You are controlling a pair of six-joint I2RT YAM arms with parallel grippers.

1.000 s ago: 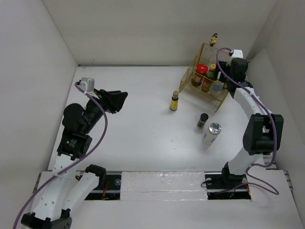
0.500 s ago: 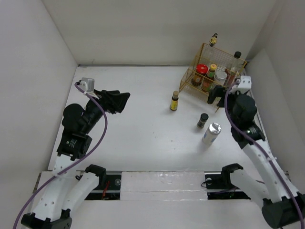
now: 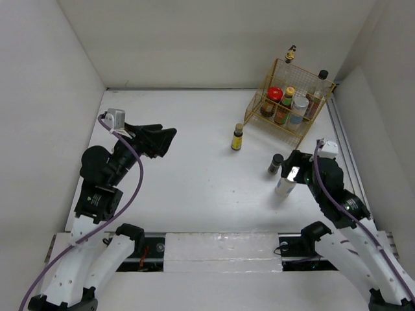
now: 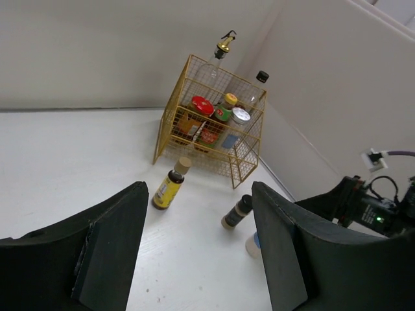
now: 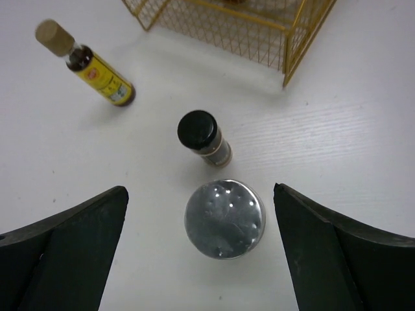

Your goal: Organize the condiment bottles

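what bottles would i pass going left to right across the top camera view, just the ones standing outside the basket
yellow-label bottle → black-cap bottle → silver-cap bottle. The gold wire basket spans across the last two, so it is left out of the order.

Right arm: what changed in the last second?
The right arm pulled back from the basket toward the near edge. The right gripper now hangs open over the silver-cap bottle, holding nothing. With the arm gone, a silver-lid jar and a tall bottle show in the basket. The left gripper opened a little and barely moved. The silver-cap bottle, black-cap jar and yellow-label bottle stayed put.
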